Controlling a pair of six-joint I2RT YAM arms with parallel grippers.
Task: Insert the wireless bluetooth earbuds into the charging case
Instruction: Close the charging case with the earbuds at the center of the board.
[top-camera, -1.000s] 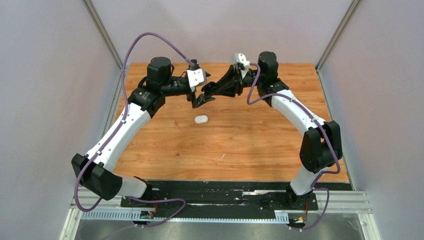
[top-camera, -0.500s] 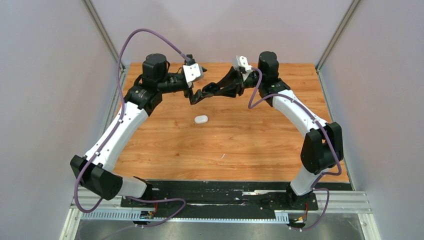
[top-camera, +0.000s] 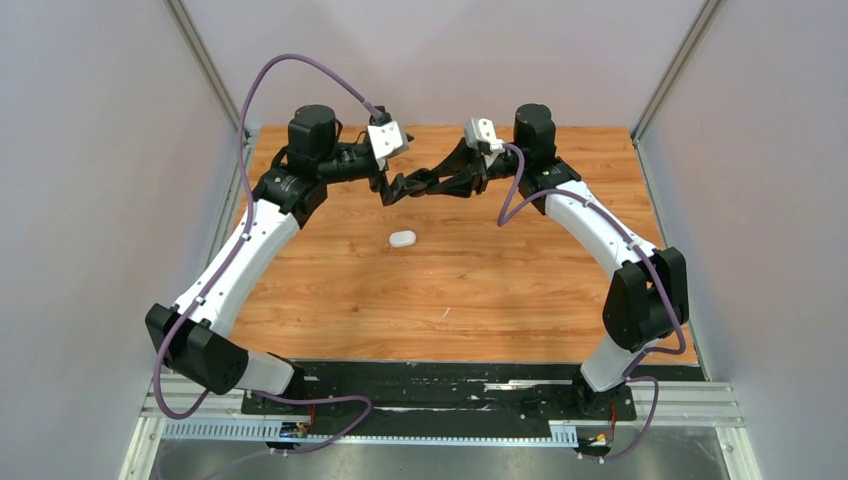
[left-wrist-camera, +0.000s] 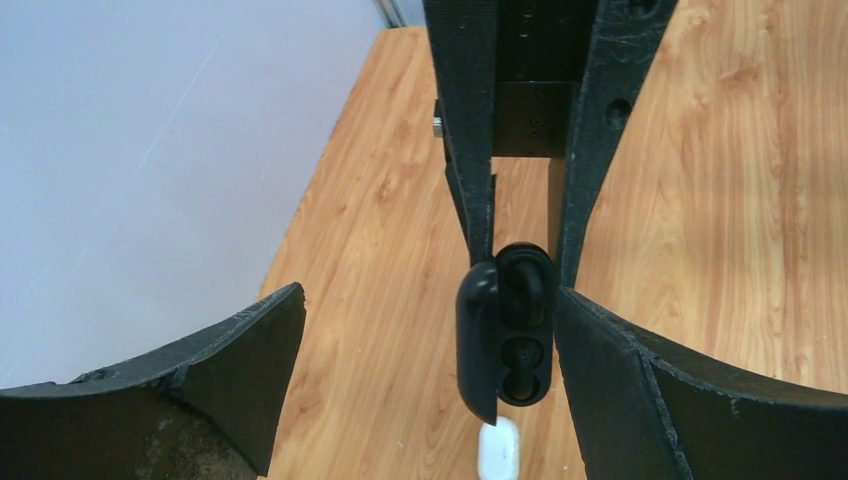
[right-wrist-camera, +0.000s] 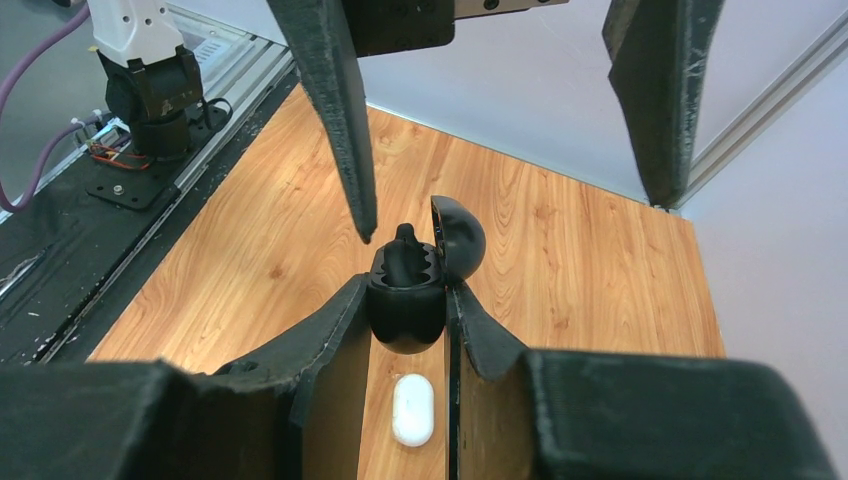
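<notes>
The right gripper holds the black charging case up in the air above the far half of the wooden table. Its jaws are closed part-way, pinching the body of the case from both sides. The lid is hinged open. Inside the body sit dark rounded shapes that look like the black earbuds, one in each well. With black on black, I cannot be sure how deep they sit. From the right wrist view, one of them pokes up a little above the rim.

The left gripper faces the case tip to tip with its jaws spread as wide as they go. It holds nothing. One finger passes just beside the open case and the other stands well off to the side.

Compared with a second ago, both grippers have hardly moved. The left wrist has hardly rolled, so its white camera block tilts much as before. The left jaws have stayed fully apart. The right grip on the case looks unchanged.

The white case, closed, lies on the table below and a little nearer than the two grippers. It is in the same spot as before.
</notes>
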